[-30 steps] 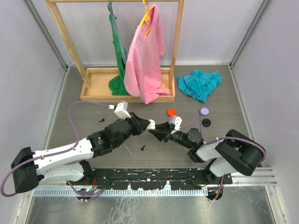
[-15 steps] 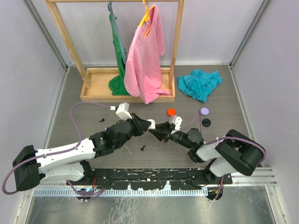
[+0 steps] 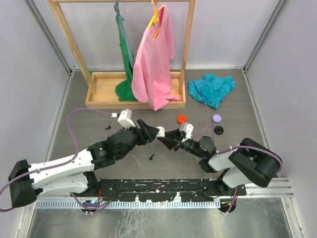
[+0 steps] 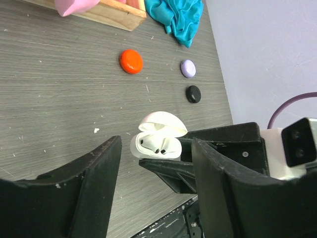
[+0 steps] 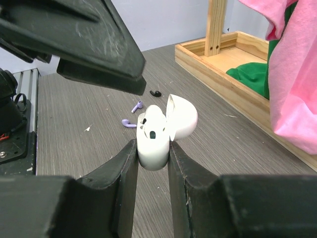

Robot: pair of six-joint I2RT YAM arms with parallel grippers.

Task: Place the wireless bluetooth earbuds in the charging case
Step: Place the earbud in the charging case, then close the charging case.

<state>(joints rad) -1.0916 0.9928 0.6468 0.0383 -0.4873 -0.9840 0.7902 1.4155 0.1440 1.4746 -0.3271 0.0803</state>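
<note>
My right gripper [image 5: 152, 148] is shut on the white charging case [image 5: 154, 134], held above the table with its lid flipped open; the case shows again in the top view [image 3: 161, 133] and the left wrist view [image 4: 157, 141]. My left gripper [image 3: 150, 130] stands open just left of the case, nothing between its fingers [image 4: 99, 168]. Dark openings show in the case's sockets; whether a bud sits inside I cannot tell. Two lilac earbuds [image 5: 129, 123] and a black earbud [image 5: 155, 93] lie on the table beyond the case. Another black earbud [image 3: 151, 157] lies below the grippers.
Closed red [image 3: 182, 118], lilac [image 3: 216, 118] and black [image 3: 219, 130] cases lie on the table right of the grippers. A wooden clothes rack [image 3: 136, 94] with pink and green garments stands at the back, a teal cloth [image 3: 211, 89] beside it. A small black piece [image 3: 107, 127] lies at the left.
My left gripper has opened. The right gripper still holds the case in the same place.
</note>
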